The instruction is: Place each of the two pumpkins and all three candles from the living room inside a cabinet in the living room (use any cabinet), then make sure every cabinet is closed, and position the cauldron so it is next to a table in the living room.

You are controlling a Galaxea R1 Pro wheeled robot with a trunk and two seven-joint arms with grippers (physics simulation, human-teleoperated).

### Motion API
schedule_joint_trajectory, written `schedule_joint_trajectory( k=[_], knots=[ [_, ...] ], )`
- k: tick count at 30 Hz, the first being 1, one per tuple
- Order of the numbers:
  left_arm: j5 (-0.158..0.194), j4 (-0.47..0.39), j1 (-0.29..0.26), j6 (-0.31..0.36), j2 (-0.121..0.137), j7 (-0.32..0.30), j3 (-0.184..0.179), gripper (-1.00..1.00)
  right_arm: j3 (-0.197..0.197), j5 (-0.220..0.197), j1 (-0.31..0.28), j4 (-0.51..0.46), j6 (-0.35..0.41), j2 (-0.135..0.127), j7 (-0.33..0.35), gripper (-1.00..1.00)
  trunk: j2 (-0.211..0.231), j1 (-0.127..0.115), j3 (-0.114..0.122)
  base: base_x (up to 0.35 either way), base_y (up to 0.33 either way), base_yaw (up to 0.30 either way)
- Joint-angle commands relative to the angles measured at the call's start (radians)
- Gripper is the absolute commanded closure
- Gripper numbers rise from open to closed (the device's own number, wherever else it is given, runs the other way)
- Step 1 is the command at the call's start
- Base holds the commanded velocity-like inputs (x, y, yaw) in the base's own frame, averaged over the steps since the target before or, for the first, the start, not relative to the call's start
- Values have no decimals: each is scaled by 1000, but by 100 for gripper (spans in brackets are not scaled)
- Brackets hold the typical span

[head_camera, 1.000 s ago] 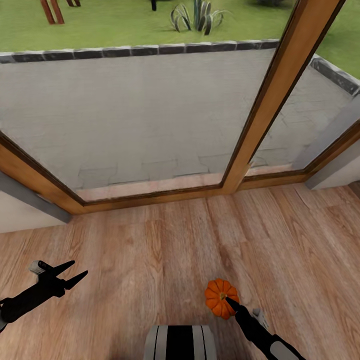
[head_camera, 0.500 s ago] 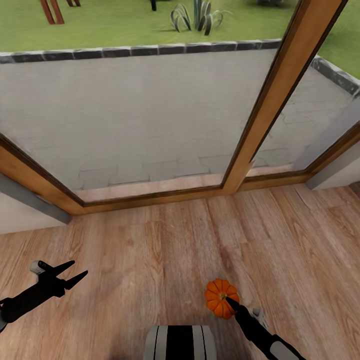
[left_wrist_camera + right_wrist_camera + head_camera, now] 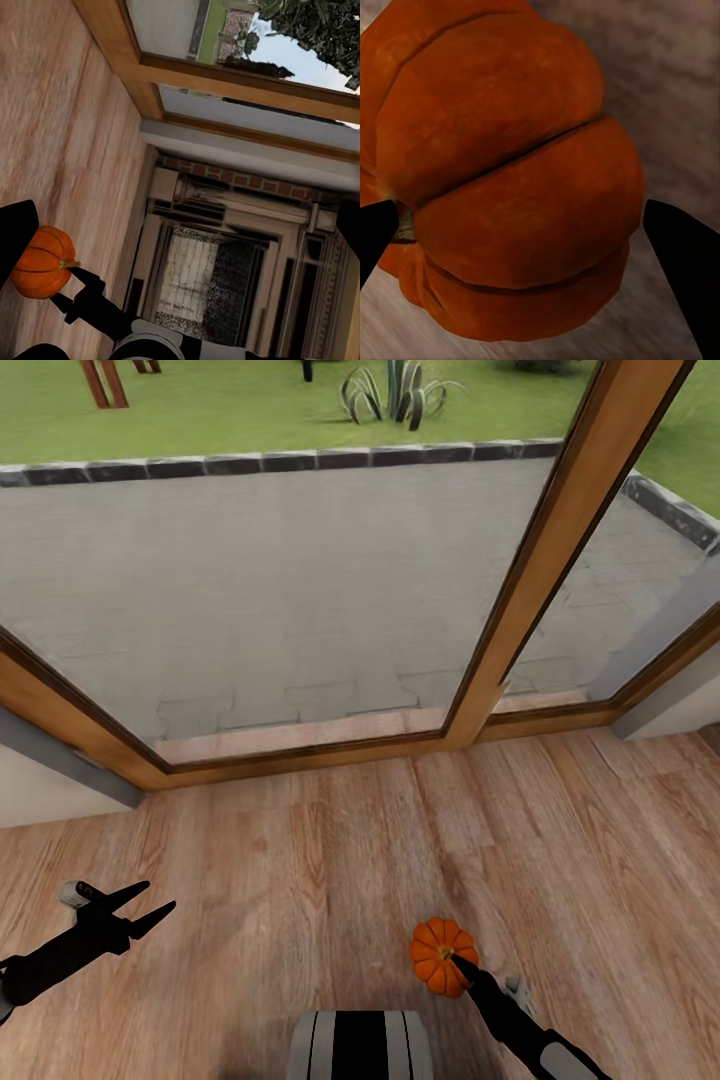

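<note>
Here the right arm reaches forward from the near right edge of the head view, its black forearm angled up and to the left, low over the light-brown wooden plank floor. The right pincer meets the small bright-orange ribbed round pumpkin, which sits near the robot, right of centre. In the right wrist view the pumpkin lies between the two black fingertips, one on each side and spread about as wide as the fruit; whether they press it I cannot tell. The left arm comes in from the near left, forearm rising toward the right, and its left pincer hangs above bare floor with its two pointed fingers parted, gripping nothing. Beyond the floor stands a large window with a wooden frame.
</note>
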Motion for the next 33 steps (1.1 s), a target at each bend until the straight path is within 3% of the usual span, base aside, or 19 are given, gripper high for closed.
schedule_joint_trajectory(
  k=[1,16,33],
  knots=[
    [5,1,-1,11,1,-5,-7,-100,10,-4,-1,4,4,0,-18,100,0,0,-1,0,0,0],
    [5,1,-1,11,1,-5,-7,-100,10,-4,-1,4,4,0,-18,100,0,0,-1,0,0,0],
    [4,1,-1,11,1,-5,-7,-100,12,-6,-1,3,6,-1,-14,100,4,-8,65,0,0,0]
  ],
)
